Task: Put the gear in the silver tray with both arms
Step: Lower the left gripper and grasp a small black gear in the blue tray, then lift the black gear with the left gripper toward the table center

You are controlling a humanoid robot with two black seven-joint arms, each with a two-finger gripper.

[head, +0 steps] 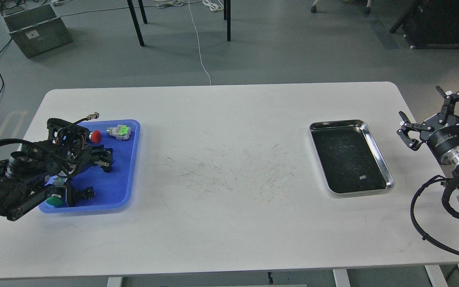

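- Nearest thing is the white table, matte top with rounded corners, and a patch of thin dark scuff marks across the middle.
- One blue plastic tray on the left side, shallow, rounded corners. In it I count one green push-button at the near corner, one red push-button farther back, one grey block with bright green tabs next to the red one, and a metal-tipped cable end sticking over the far rim. There's dark hardware under the arm too, can't make out if a gear is in there.
- Left gripper hangs low over the blue tray, all black and tangled with wires. Can't tell if its fingers are apart or pinched on anything.
- One silver tray well off to the right, shiny raised rim, dark scratched bottom, just a small pale fleck inside.
- Right gripper sits off the table's right edge, just beside the silver tray, black fingers spread apart and holding nothing.
- Behind the table: grey floor, one grey crate at far left, black table legs, a white cable trailing along the floor.
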